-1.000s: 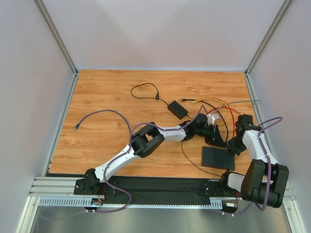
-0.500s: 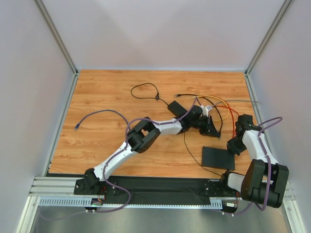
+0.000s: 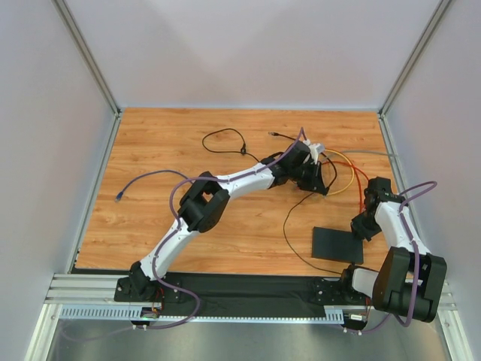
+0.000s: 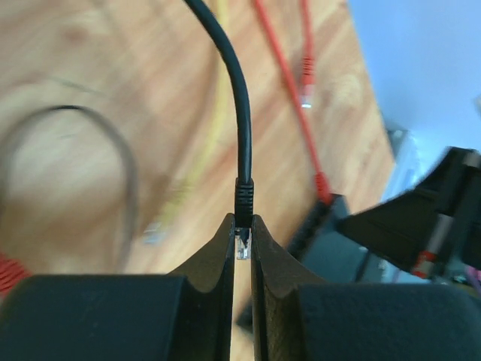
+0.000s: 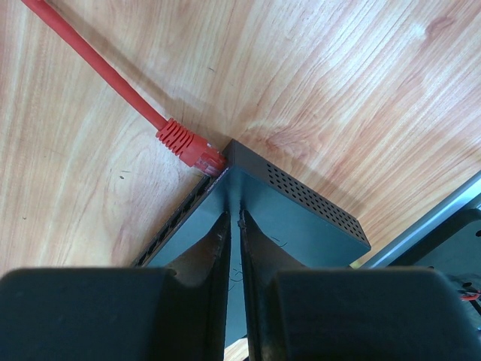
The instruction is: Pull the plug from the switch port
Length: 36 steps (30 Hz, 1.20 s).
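Observation:
The switch [image 3: 338,244] lies flat at the right front of the table. My right gripper [image 3: 363,228] is shut, its tips [image 5: 239,216] pressed down on the switch's top [image 5: 301,203] near a corner. A red plug [image 5: 188,144] sits in the port at that corner. My left gripper [image 3: 322,184] is behind the switch and apart from it. In the left wrist view the gripper [image 4: 242,226] is shut on a clear plug [image 4: 242,244]. That plug's black cable [image 4: 239,98] runs away from the jaws and trails across the wood [image 3: 286,226] away from the switch [image 4: 331,252].
Red [image 3: 362,177], yellow [image 3: 342,158] and grey [image 3: 376,154] cables lie behind the switch. A thin black cord loops at the back [image 3: 225,139]. A blue cable [image 3: 150,177] curves at the left. Panel walls close in the table on three sides.
My left arm has swung back and away from the switch with the plug in its jaws, the black cable trailing after it. The right gripper has stayed on the switch.

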Each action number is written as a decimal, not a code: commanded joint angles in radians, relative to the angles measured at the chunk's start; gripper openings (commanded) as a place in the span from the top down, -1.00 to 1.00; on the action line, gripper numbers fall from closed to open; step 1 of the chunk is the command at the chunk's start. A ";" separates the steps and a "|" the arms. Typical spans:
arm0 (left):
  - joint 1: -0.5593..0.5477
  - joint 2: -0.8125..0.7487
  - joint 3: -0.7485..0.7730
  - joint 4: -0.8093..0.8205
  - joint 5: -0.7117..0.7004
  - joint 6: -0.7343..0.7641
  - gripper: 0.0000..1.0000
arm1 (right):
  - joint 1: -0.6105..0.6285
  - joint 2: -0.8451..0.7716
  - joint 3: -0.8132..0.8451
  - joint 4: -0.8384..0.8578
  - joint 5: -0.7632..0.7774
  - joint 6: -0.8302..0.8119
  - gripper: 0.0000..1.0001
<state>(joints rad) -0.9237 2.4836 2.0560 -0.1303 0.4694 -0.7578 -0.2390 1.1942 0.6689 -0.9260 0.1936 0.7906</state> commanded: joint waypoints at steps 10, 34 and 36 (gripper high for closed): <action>0.068 -0.049 0.039 -0.278 -0.209 0.215 0.62 | 0.000 0.021 -0.023 0.038 -0.003 -0.008 0.78; 0.036 -0.347 -0.231 -0.037 -0.109 0.291 0.29 | 0.000 -0.041 -0.006 0.019 -0.006 -0.021 0.78; 0.022 -0.330 -0.212 -0.052 -0.103 0.298 0.29 | 0.000 -0.035 -0.012 0.027 -0.010 -0.024 0.77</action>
<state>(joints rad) -0.8806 2.1654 1.8336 -0.2291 0.3248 -0.4828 -0.2390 1.1744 0.6670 -0.9241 0.1825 0.7803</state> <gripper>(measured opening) 0.350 0.113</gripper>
